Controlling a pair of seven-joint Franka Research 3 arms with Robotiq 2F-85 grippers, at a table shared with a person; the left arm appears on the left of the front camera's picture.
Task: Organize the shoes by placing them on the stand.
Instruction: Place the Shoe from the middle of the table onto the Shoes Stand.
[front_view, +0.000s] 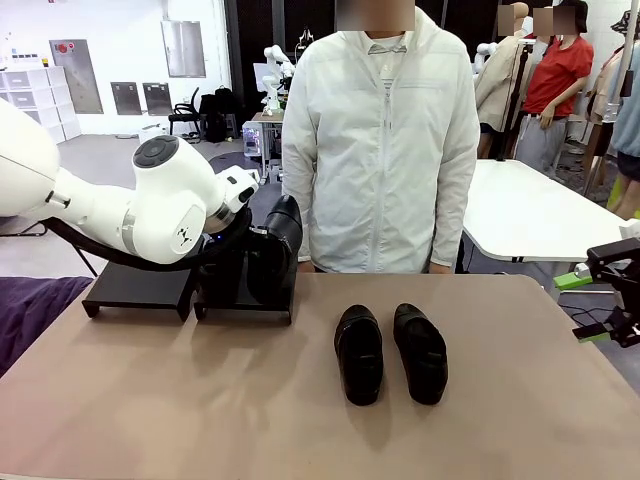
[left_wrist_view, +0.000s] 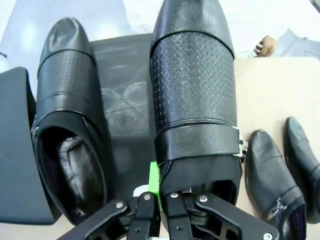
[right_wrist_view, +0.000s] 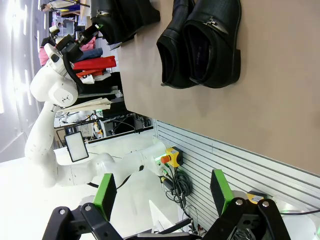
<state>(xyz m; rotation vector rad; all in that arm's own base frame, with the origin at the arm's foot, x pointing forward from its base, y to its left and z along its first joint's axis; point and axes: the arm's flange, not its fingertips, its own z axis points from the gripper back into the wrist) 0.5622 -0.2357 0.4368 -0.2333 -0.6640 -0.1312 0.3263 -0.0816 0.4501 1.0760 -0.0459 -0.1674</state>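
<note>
Left hand (left_wrist_view: 161, 189) clamped narrow on the heel collar of the held shoe (left_wrist_view: 192, 100), carrying it at the right section of the stand (left_wrist_view: 125, 105). Long axis runs near-to-far: heel at the hand, toe pointing far, toward the person. A second shoe (left_wrist_view: 70, 125) already sits on the stand just to the left, parallel, toe also far. A strip of bare platform shows between the two.

Judgement: the move turns on lowering the held shoe straight down into the free right half, axis kept parallel to its neighbour. Whether the sole touches the platform yet, cannot tell.

Right hand (right_wrist_view: 162, 182) spread wide, empty, off the right end of the table (front_view: 200, 400), well apart from the stand. The remaining pair (front_view: 390, 355) lies on the table right of the stand, side by side, long axes near-to-far, between the two arms. Left hand looks slightly nearer to it but is occupied.

Look: glossy black leather slip-ons, rounded toes, dotted embossed band over the instep, small metal side buckle. Stand is low and matte black.
</note>
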